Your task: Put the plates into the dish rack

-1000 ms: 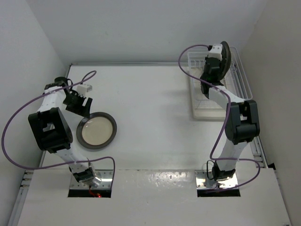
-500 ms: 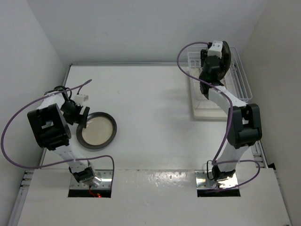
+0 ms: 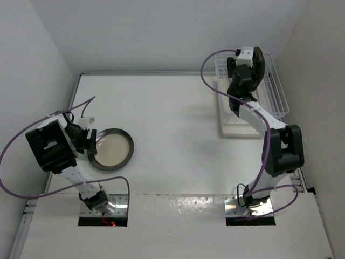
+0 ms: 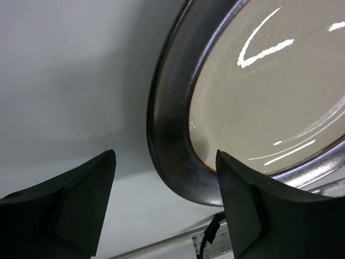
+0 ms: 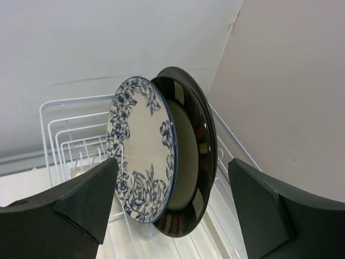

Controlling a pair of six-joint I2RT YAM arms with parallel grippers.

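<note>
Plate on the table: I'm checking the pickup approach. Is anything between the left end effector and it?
Nothing visible does. The left end effector, open, is right at the plate's dark rim, only table surface between them.

Lone plate (image 3: 110, 149) on table (image 3: 172, 118), left — standing plates (image 5: 143, 151) in rack (image 5: 56, 127), right

The plate (image 4: 259, 102) on the table (image 4: 64, 81) looked like glazed ceramic, glossy, with bright streaks across its cream centre. The table was smooth and matt white. The rack (image 5: 75, 100) was thin white wire. The dark plate (image 5: 207, 140) in it shone with reflections; the flowered plate (image 5: 141, 151) looked smooth.
</note>
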